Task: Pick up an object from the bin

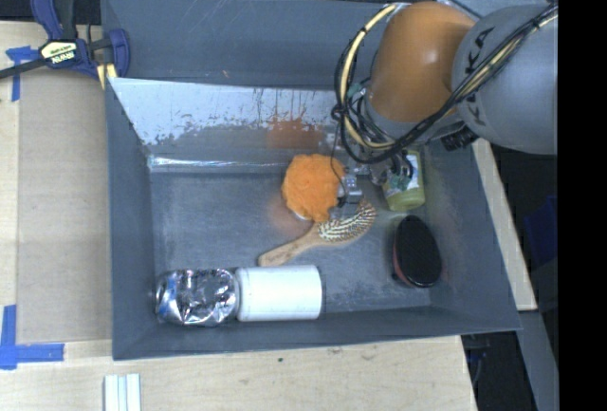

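My gripper (349, 190) is low in the middle of the bin, under the arm's orange cover. It sits at the right edge of a fuzzy orange ball (308, 186) and just above the bristle head of a wooden hairbrush (325, 235). The brush lies slanted, with its handle pointing down-left. A small green and yellow container (408, 192) stands just to the gripper's right, partly hidden by cables. I see nothing held in the gripper.
A black oval thing (415, 251) lies at the right of the bin floor. Along the front wall lies a white cylinder (278, 292) with a crumpled silver foil end (196, 295). The arm and its cables cover the bin's back right.
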You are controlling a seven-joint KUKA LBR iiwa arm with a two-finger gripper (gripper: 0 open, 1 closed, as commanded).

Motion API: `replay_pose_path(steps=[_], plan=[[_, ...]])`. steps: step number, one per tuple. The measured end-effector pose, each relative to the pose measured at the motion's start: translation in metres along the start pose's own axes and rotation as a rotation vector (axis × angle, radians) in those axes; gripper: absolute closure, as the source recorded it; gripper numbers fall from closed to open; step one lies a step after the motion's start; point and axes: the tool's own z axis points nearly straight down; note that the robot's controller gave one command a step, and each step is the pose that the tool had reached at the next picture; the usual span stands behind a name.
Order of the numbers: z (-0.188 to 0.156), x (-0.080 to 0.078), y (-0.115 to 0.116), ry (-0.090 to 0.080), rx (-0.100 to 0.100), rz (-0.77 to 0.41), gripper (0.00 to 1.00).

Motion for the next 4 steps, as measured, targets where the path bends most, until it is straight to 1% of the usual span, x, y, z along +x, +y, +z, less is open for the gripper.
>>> replay_pose_path(steps=[1, 2, 3, 4], plan=[[0.017, -0.002, 0.003, 0.002, 0.0, 0.01, 0.0], [0.029, -0.002, -0.045, 0.005, 0.001, 0.023, 0.0], [0.065, -0.01, -0.01, 0.012, 0.003, 0.045, 0.0], [0.063, -0.012, -0.009, 0.007, 0.0, 0.047, 1.0]])
